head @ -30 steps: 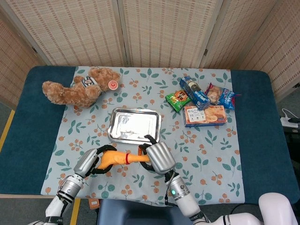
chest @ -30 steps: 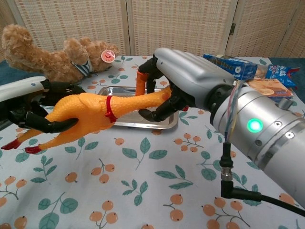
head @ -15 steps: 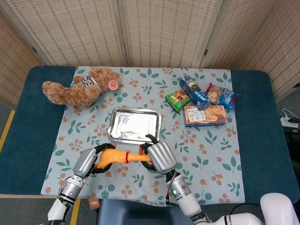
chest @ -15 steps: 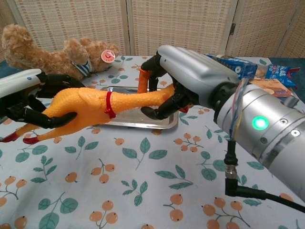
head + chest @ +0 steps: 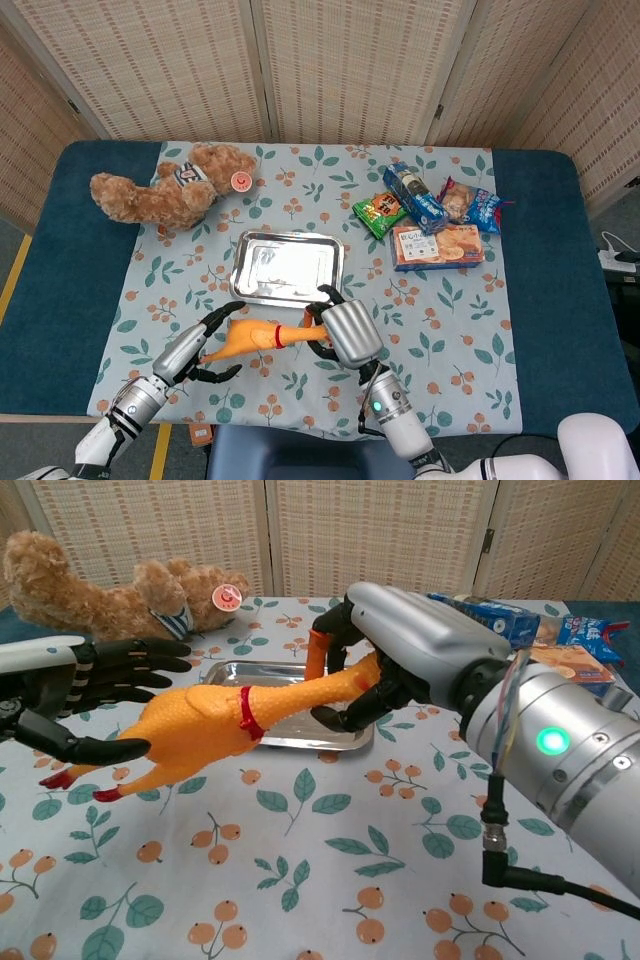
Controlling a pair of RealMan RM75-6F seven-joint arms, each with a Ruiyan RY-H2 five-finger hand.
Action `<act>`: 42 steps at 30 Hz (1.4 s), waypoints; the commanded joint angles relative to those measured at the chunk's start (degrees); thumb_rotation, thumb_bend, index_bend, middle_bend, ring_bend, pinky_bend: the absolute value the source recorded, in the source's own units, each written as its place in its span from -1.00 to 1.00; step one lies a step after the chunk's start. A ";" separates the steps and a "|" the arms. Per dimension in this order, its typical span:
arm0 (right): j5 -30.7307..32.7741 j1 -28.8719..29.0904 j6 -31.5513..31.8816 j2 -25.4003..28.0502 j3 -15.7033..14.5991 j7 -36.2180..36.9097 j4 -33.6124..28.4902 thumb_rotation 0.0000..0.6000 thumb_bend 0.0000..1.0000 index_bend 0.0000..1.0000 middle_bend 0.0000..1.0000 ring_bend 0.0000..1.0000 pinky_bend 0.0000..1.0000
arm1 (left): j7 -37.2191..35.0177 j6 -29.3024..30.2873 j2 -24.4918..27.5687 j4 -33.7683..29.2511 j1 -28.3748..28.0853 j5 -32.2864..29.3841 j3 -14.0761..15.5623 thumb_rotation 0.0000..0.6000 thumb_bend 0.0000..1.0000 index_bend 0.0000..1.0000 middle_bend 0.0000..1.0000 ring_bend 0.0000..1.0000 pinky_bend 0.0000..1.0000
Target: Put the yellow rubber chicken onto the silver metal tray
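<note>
Chicken (image 5: 205,723), yellow rubber with a red band at the neck, hangs in the air just in front of the tray's near edge, body to the left, head and neck to the right. Right hand (image 5: 395,660) holds it by the neck and head, dark fingers (image 5: 345,718) curled around from above and below. Left hand (image 5: 85,685) is spread wide beside the chicken's body, fingers apart and stretched out; one lower finger lies close under the belly, contact not clear, nothing gripped. Red feet (image 5: 75,781) dangle low at the left.

Tray (image 5: 288,266), silver metal, sits flat on the leaf-print cloth (image 5: 450,330), bare inside, just beyond the chicken. Teddy bear (image 5: 165,188) lies at the far left of the cloth. Snack packets (image 5: 430,215) are clustered at the far right, well apart from the tray.
</note>
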 commanded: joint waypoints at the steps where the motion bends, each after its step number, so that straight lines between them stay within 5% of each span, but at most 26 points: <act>1: -0.38 -0.15 0.36 -0.34 0.54 1.29 1.03 1.00 -0.31 0.79 0.15 0.16 0.47 | -9.46 -0.49 4.31 -0.85 -0.13 4.11 0.03 1.00 -0.42 -1.00 -1.00 -1.00 -0.95; 10: -2.39 0.29 5.05 -5.55 6.35 7.19 11.68 1.00 -0.31 0.79 0.16 0.19 0.46 | -3.93 6.00 9.56 5.01 4.06 7.32 2.91 1.00 -0.41 -1.00 -1.00 -1.00 -0.96; 21: 0.88 6.78 0.93 -16.86 15.42 23.14 41.87 1.00 -0.31 0.81 0.17 0.19 0.45 | 4.00 16.86 6.12 18.67 12.50 7.24 5.96 1.00 -0.38 -1.00 -1.00 -1.00 -0.96; 29: -1.18 11.06 -1.31 -25.17 15.55 39.81 61.72 1.00 -0.31 0.81 0.17 0.19 0.45 | 6.82 20.81 1.99 24.58 15.96 5.41 5.51 1.00 -0.38 -1.00 -1.00 -1.00 -0.96; 33: -0.53 12.59 -1.51 -25.50 13.36 46.45 64.60 1.00 -0.31 0.81 0.17 0.19 0.42 | 6.52 22.59 0.75 26.58 16.84 5.61 4.96 1.00 -0.38 -1.00 -1.00 -1.00 -0.96; 38: 4.23 14.81 -3.14 -25.50 11.18 45.42 65.39 1.00 -0.31 0.81 0.17 0.17 0.39 | 5.65 24.40 -0.16 27.78 17.60 6.57 4.60 1.00 -0.38 -1.00 -1.00 -1.00 -0.96; 42: 5.77 15.20 -5.35 -25.50 9.00 43.61 66.00 1.00 -0.32 0.33 0.07 -0.12 0.14 | 4.56 24.92 0.17 27.97 17.89 7.21 4.61 1.00 -0.37 -1.00 -1.00 -1.00 -0.96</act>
